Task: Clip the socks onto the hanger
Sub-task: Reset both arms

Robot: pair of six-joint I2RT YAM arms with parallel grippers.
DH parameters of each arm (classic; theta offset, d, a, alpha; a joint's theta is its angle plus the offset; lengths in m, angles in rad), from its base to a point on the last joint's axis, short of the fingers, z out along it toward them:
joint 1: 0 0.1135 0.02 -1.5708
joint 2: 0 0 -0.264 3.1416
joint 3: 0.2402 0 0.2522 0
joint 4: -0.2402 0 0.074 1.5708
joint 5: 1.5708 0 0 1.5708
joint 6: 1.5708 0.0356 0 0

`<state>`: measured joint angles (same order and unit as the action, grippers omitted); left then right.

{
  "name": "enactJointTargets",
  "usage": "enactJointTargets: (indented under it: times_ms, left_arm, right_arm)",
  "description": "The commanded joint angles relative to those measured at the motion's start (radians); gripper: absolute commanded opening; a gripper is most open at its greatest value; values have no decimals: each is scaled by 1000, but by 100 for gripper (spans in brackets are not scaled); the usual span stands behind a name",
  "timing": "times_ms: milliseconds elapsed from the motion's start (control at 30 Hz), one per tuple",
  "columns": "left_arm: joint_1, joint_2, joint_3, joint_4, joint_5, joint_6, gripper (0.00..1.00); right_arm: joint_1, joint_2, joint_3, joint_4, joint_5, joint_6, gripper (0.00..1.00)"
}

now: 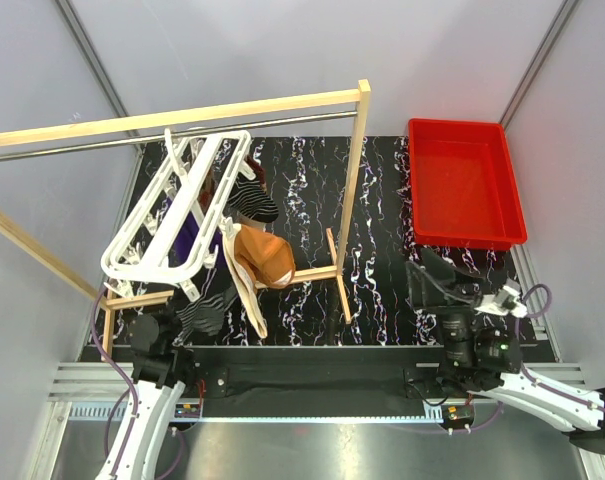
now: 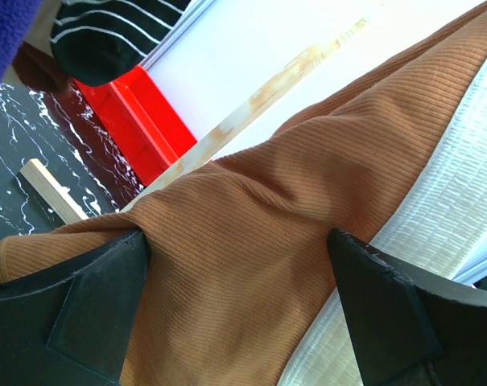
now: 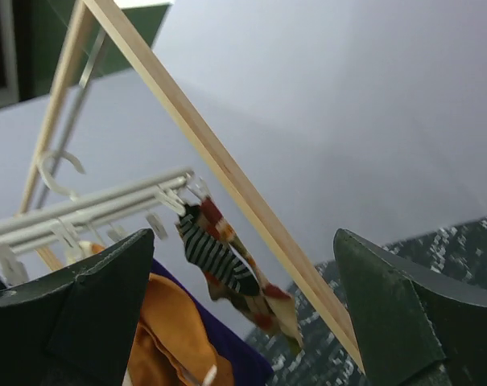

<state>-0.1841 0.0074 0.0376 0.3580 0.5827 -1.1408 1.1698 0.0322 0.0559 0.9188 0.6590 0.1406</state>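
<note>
Over black marbled table [image 1: 382, 200], orange-brown sock [image 2: 251, 265] clipped to hanger is straddled by spread left gripper [image 2: 239, 241]; right gripper [image 3: 243, 241] is moving, spread.

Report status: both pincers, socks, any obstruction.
Left pincer open, straddling orange sock. Right pincer open, empty. Striped sock hanging from hanger. Wooden post crosses right view.

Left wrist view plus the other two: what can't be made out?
- Left wrist: orange sock fills the frame, so whether anything holds it is hidden.
- Top external: left gripper not visible among hanger and socks.
- Right wrist: hanger cut off at left edge.
</note>
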Motion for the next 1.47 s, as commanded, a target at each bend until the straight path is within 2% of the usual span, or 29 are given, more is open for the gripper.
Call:
enactJointTargets:
  times_ms: [0, 200, 433, 500, 533, 600, 633, 667, 733, 800, 933, 1033, 1233, 1433]
  left_arm:
    - [-8, -165, -202, 35, -4, 24, 95]
    - [-9, -164, -200, 15, -15, 38, 95]
    - [-9, -164, -199, -7, -35, 35, 95]
    - [-8, -164, -197, -21, -40, 35, 96]
    - [-9, -164, -199, -22, -41, 36, 96]
    - [-8, -164, -199, -25, -44, 36, 96]
    - [-9, -164, -199, -24, -46, 35, 96]
    - [-8, -164, -199, -19, -44, 33, 96]
    - [-8, -164, -199, -16, -40, 27, 96]
    - [-9, -162, -199, -21, -38, 29, 96]
    - [-8, -158, -199, -22, -47, 39, 96]
    - [-8, -152, -199, -10, -49, 38, 96]
    - [-9, -139, -199, -11, -44, 53, 96]
    - [-8, -126, -199, -10, -44, 59, 96]
  right_arm:
    - [4, -15, -97, -251, 71, 66, 100]
    - [5, -15, -96, -308, 63, 62, 100]
    - [4, -14, -87, -445, 305, 135, 100]
    - [5, -17, -76, -546, 407, 242, 99]
    - [5, -15, -71, -608, 530, 404, 100]
    - [5, -17, -61, -910, 666, 662, 100]
    - [5, -18, -35, -1089, 671, 1008, 100]
    - [5, -15, -9, -1335, 680, 1131, 100]
    - [8, -15, 12, -1460, 697, 1272, 100]
    - [16, -15, 21, -1445, 697, 1228, 100]
    - [18, -15, -11, -1223, 657, 992, 100]
    - [19, -17, -34, -1122, 640, 891, 100]
    - [16, -6, -36, -1134, 636, 913, 99]
    - [18, 70, 5, -1244, 645, 1048, 100]
